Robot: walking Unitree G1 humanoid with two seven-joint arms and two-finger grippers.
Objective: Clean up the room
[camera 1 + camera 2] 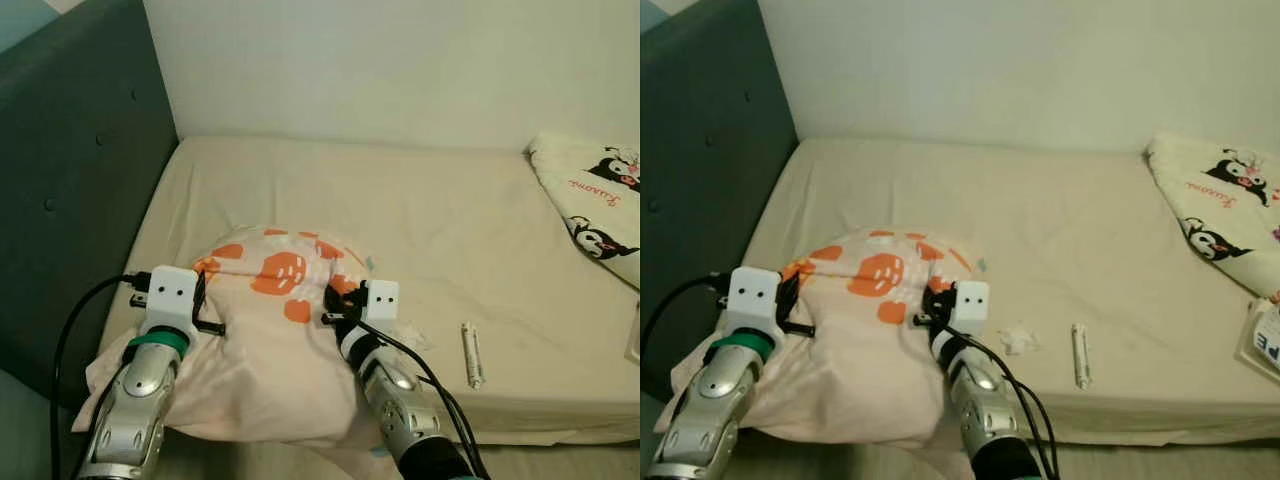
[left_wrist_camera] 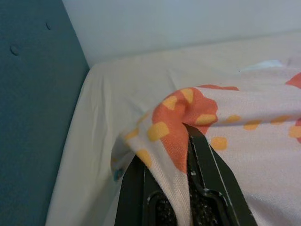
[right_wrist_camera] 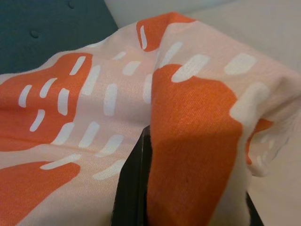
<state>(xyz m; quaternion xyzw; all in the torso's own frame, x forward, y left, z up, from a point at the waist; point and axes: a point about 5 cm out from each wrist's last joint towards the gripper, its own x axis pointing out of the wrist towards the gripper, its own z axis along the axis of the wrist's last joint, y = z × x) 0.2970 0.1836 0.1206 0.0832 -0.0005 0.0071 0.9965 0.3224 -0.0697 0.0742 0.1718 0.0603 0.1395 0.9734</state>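
Between the two grippers, a pale pillow [image 1: 265,330] with orange blotches is being held at the near edge of the bed [image 1: 400,220], close to the teal headboard [image 1: 70,180]. Left gripper [image 1: 205,310] is being kept at the pillow's left side, fingers [image 2: 207,188] clamped on a fold of the cover. Right gripper [image 1: 335,305] is being pressed to the pillow's right side, fingers [image 3: 131,188] closed on the fabric draped over them. Right of the right fingers, a crumpled white scrap [image 1: 1018,340] and a small white tube [image 1: 472,355] are lying on the sheet. Well beyond, a cartoon-print blanket [image 1: 595,205] is lying at the bed's far right.
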